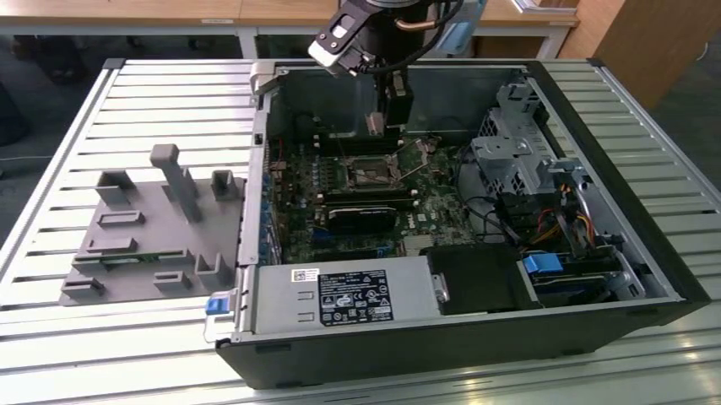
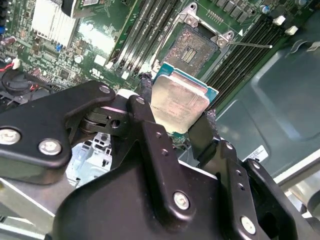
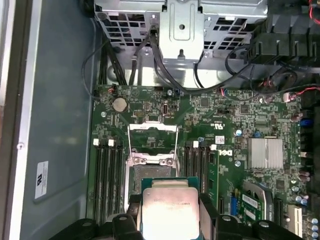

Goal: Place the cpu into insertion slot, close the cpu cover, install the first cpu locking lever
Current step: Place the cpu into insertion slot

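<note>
My gripper (image 1: 387, 114) hangs inside the open computer case (image 1: 664, 278), shut on the cpu (image 2: 180, 102). The cpu is a flat square chip with a dull silver top and a green edge, pinched at two opposite sides by the black fingers (image 2: 145, 97). It is tilted and held in the air, close to the insertion slot (image 2: 192, 47) but apart from it. In the first wrist view the cpu (image 3: 170, 210) hides part of the insertion slot (image 3: 134, 175). The cpu cover (image 3: 152, 127) stands swung open beyond the slot. A thin locking lever (image 2: 250, 45) sticks out beside the slot.
Long black memory slots (image 3: 107, 175) flank the socket on both sides. A silver heatsink (image 3: 265, 152), cables and the metal drive cage (image 1: 507, 160) crowd one side of the case. The power supply (image 1: 338, 295) sits at the front. A grey parts fixture (image 1: 158, 228) lies at the exterior view's left.
</note>
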Action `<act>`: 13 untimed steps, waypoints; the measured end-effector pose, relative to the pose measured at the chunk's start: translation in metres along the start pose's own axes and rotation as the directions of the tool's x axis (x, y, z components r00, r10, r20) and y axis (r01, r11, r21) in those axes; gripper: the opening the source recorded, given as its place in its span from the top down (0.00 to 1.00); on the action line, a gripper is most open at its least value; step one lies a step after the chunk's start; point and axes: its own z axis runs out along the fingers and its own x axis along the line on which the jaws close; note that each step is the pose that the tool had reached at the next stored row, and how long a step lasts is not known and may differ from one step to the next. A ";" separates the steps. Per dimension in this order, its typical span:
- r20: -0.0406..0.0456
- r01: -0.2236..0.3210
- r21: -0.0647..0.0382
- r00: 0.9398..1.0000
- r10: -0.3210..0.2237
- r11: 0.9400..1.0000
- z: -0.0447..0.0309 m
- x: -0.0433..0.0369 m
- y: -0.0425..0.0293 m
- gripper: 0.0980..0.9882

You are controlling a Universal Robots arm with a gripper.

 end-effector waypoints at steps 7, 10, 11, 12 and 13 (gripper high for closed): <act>0.006 -0.005 0.007 1.000 0.005 1.000 0.0108 0.0015 -0.0003 0.50; 0.011 -0.006 0.009 1.000 0.006 1.000 0.0150 0.0020 -0.0004 0.50; 0.012 -0.007 0.009 1.000 0.006 1.000 0.0164 0.0022 -0.0005 0.50; 0.013 -0.007 0.010 1.000 0.007 1.000 0.0178 0.0023 -0.0006 0.50; 0.014 -0.008 0.010 1.000 0.008 1.000 0.0192 0.0025 -0.0007 0.50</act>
